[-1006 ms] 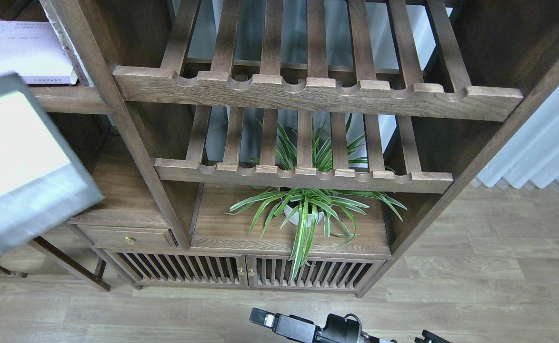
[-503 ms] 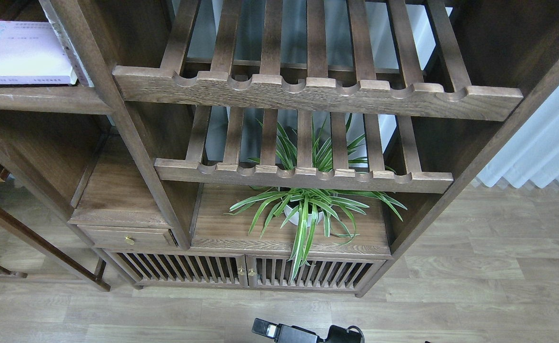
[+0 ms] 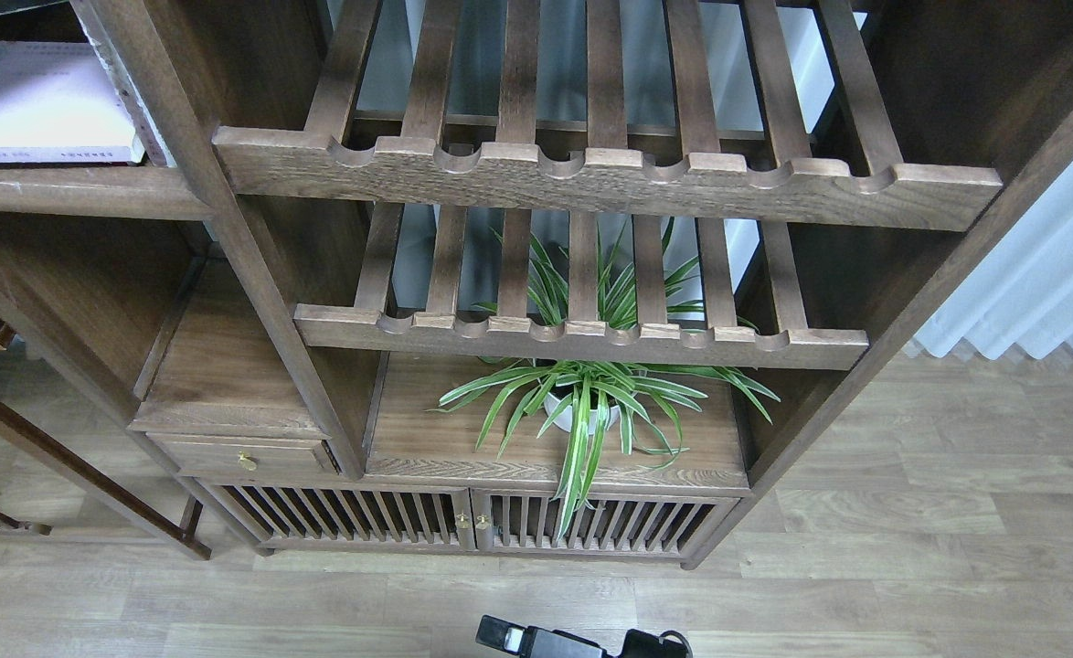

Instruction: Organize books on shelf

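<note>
A white book with a purple edge [image 3: 38, 105] lies flat on the dark-brown shelf board [image 3: 79, 192] at the top left. It is partly cut off by the view's edge. A dark grey strip [image 3: 2, 7] shows above it at the top edge; I cannot tell what it is. The red book and the black-grey book are not clearly in view. My left gripper is out of view. A black boxy end of my right arm [image 3: 500, 632] shows at the bottom edge, over the floor; its fingers cannot be told apart.
Two slatted racks with scalloped front rails [image 3: 591, 174] [image 3: 582, 334] fill the middle of the bookcase. A potted spider plant [image 3: 582, 402] stands on the lower board. A small drawer [image 3: 244, 454] and slatted cabinet doors [image 3: 463, 521] are below. A white curtain [image 3: 1048, 274] hangs at the right.
The black-grey book held at the left a second ago has gone out of view. A dark strip has appeared at the top left. The black part at the bottom has sunk slightly.
</note>
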You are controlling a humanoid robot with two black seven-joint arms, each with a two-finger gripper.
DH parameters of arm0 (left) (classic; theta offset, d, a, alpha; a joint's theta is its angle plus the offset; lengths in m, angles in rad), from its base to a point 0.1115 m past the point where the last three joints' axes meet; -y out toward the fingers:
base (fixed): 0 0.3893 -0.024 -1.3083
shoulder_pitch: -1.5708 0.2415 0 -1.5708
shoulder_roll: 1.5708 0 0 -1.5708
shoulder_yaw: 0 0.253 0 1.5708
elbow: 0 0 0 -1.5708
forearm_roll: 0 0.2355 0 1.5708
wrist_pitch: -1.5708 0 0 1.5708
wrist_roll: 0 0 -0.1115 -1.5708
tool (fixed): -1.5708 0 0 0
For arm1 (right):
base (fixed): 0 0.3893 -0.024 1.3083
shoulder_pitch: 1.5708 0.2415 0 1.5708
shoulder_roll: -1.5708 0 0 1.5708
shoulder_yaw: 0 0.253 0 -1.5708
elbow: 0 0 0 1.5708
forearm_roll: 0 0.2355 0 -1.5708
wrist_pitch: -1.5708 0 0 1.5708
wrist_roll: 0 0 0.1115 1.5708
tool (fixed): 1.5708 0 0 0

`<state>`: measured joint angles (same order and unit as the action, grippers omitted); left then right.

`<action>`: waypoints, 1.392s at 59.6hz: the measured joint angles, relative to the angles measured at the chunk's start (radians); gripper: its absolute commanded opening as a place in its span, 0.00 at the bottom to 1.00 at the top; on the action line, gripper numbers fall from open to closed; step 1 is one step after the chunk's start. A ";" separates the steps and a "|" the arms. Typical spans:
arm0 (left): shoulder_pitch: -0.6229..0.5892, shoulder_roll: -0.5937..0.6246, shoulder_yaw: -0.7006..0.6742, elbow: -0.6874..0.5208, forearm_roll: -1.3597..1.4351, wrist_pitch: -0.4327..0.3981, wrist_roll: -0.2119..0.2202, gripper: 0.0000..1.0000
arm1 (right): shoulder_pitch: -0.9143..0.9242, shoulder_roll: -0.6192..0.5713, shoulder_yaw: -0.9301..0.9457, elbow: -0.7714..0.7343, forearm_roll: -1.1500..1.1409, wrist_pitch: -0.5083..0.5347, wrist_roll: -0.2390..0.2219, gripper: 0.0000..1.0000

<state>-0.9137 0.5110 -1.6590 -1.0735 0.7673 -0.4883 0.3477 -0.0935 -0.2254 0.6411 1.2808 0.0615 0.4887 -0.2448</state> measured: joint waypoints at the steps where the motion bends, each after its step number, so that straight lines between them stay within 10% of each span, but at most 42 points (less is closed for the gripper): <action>1: -0.001 -0.001 0.010 0.004 0.000 0.000 0.000 0.60 | 0.000 0.001 0.000 0.000 0.000 0.000 0.000 1.00; 46: 0.168 -0.069 -0.132 -0.134 -0.267 0.000 -0.013 0.64 | -0.021 0.030 0.065 0.000 0.009 0.000 0.027 1.00; 83: 0.582 -0.086 -0.325 -0.425 -0.484 -0.001 -0.006 0.78 | -0.014 0.137 0.123 0.001 0.040 0.000 0.068 1.00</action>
<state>-0.3320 0.4249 -1.9843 -1.4986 0.2832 -0.4888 0.3420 -0.1077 -0.0887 0.7640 1.2814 0.1020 0.4887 -0.1766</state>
